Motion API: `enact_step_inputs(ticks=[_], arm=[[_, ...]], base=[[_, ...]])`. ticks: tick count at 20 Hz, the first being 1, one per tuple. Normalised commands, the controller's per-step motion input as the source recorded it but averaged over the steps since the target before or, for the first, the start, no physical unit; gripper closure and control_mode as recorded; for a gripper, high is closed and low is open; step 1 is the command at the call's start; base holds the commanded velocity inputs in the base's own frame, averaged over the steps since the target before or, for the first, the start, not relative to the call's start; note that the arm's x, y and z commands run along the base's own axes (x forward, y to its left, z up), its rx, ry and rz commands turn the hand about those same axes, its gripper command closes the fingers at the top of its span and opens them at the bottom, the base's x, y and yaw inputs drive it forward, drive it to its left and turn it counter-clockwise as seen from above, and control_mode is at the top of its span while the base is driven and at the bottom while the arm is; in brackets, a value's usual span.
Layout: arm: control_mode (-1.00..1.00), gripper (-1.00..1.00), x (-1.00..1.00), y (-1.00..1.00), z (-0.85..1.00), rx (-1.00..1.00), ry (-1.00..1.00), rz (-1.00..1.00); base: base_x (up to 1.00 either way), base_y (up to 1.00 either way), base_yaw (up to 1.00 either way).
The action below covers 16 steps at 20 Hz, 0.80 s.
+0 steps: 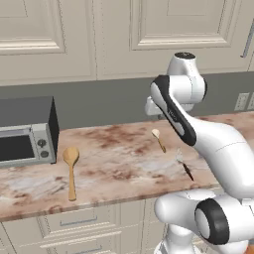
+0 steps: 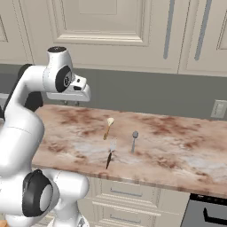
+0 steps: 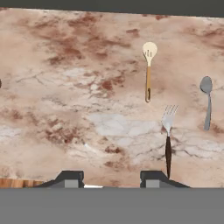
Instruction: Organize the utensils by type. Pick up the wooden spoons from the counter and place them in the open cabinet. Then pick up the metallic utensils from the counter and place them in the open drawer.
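My gripper hangs above the middle of the counter, its fingers open with nothing between them. In the hand view the gripper looks down on the stone. The small wooden spoon with a pale bowl lies up and to the right. A fork with a black handle lies by the right fingertip. Farther right rests a dark grey spoon. The large tan wooden spoon lies on the counter near the toaster oven. The open cabinet and open drawer are out of view.
A grey toaster oven stands at the counter's left end. Shut cream wall cabinets run overhead, with a grey backsplash and an outlet behind. Drawer fronts sit below the counter edge. A dark appliance is at the lower right.
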Motion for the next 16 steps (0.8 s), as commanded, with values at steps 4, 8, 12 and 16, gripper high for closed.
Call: enact_step_inputs(ticks=[4, 8, 12, 16], arm=[[-1.0, -1.0, -0.28, 0.1, 0.0, 0.0, -0.14, 0.04], [-1.0, -1.0, -0.48, 0.46, -0.15, 0.0, -0.05, 0.02], [-1.0, -1.0, -0.24, 0.71, -0.36, 0.0, -0.01, 0.0], [-1.0, -1.0, 0.02, 0.63, -0.43, 0.0, 0.01, 0.0]], base=[[0.0, 0.0, 0.0], [0.0, 0.0, 0.0], [0.0, 0.0, 0.0], [0.0, 0.0, 0.0]])
